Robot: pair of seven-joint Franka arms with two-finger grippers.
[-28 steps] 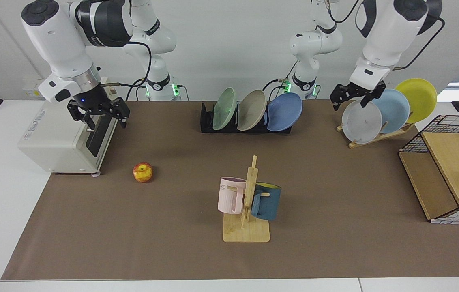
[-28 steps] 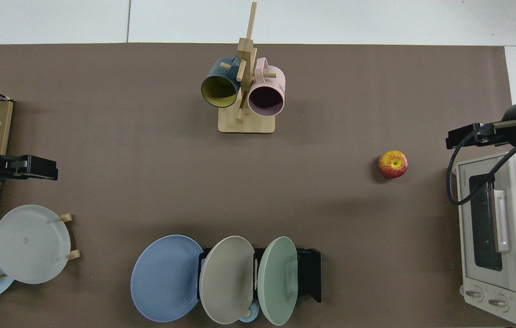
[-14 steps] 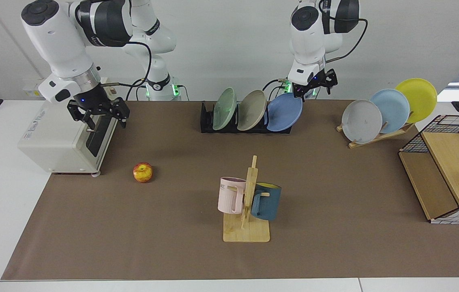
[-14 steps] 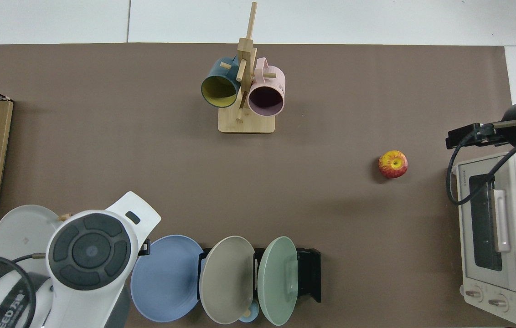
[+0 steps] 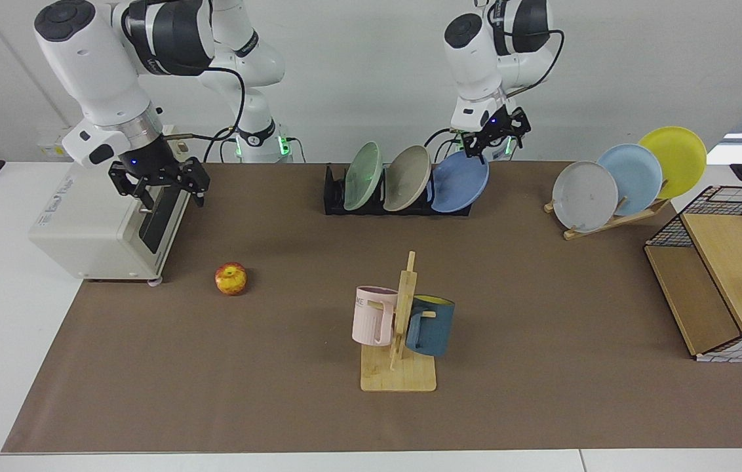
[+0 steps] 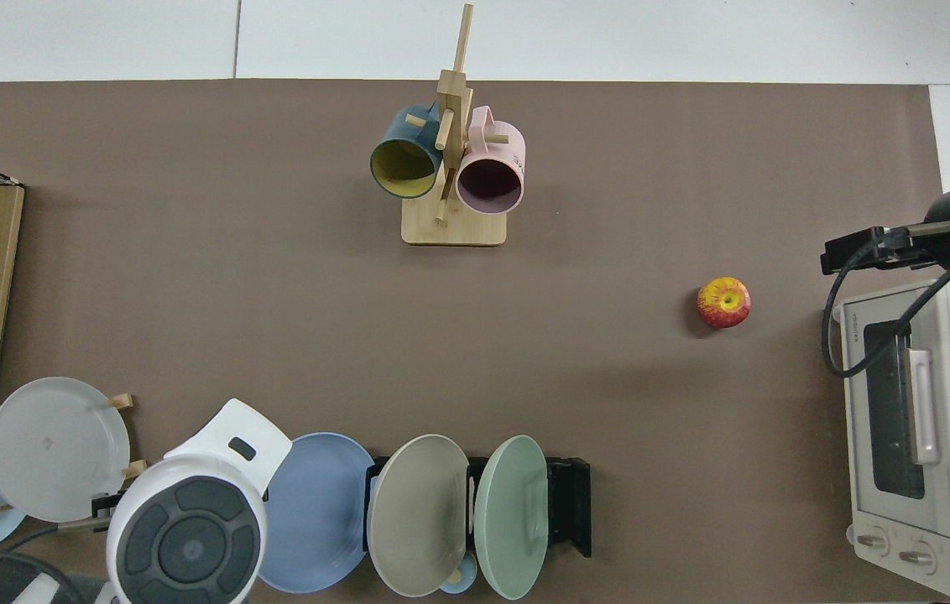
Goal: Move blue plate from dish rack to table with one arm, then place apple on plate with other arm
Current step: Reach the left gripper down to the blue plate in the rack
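Cornflower-blue round plate (image 5: 460,181) in the black slotted rack (image 5: 333,194) now has the left tool (image 5: 494,136), newly arrived, spread wide just above its rim, ready to grasp.

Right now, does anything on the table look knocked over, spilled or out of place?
Nothing stands out. The blue plate leans in the dish rack, the apple sits upright on the mat, and both mugs hang on their wooden tree.

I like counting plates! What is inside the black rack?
Three plates lean in the rack: a green plate, a beige plate, and the blue plate. The left gripper hovers over the blue one. The slots beneath are covered.
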